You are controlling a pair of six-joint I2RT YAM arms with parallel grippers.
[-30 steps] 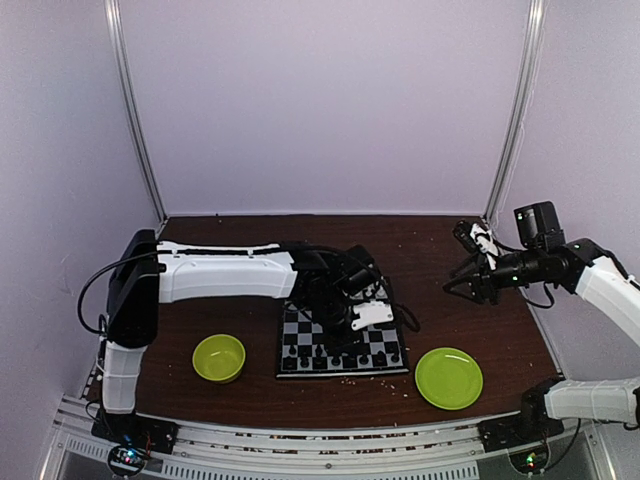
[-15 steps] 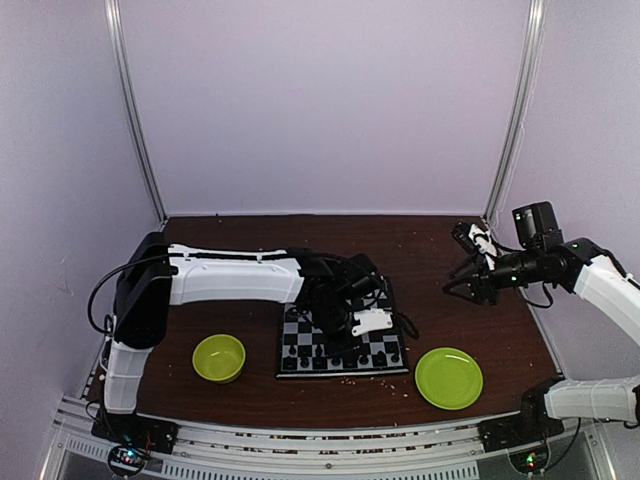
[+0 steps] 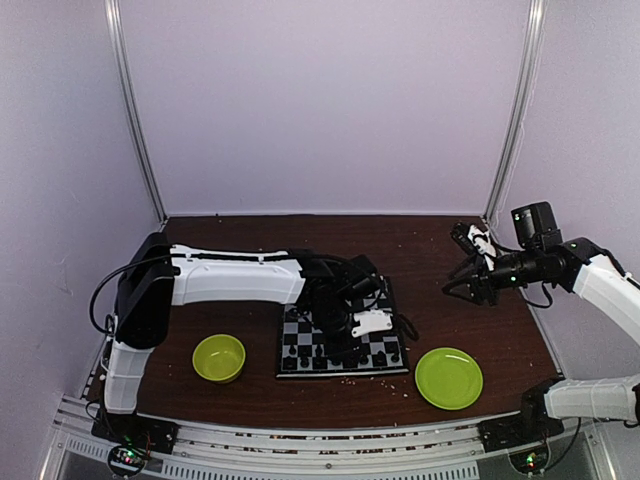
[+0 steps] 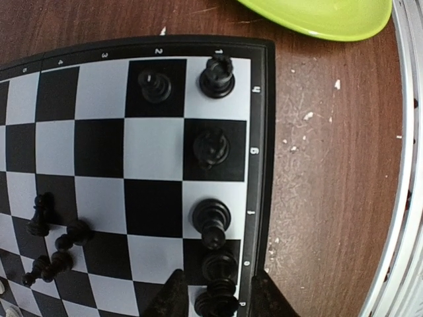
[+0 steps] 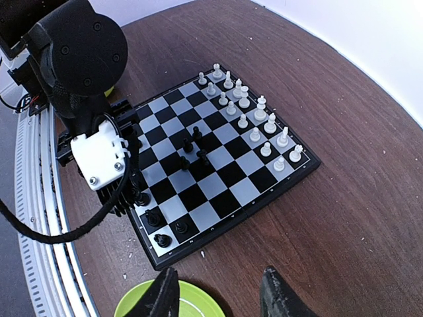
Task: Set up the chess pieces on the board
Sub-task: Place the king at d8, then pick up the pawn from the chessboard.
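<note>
Jaws of left gripper [image 4: 217, 277] parted around a black chess piece [image 4: 217, 304] on the board [image 4: 153, 148]; right gripper [image 5: 219, 290] open, empty.

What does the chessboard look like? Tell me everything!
The chessboard is a flat square with black and light grey checks and a thin black rim marked with small numbers. It looks like smooth plastic and lies flat on the brown table, between a green bowl and a green plate. White pieces stand in two rows along one edge; black pieces stand along the opposite edge, with a few near the middle. The left hand hangs open just above that black edge.
</note>
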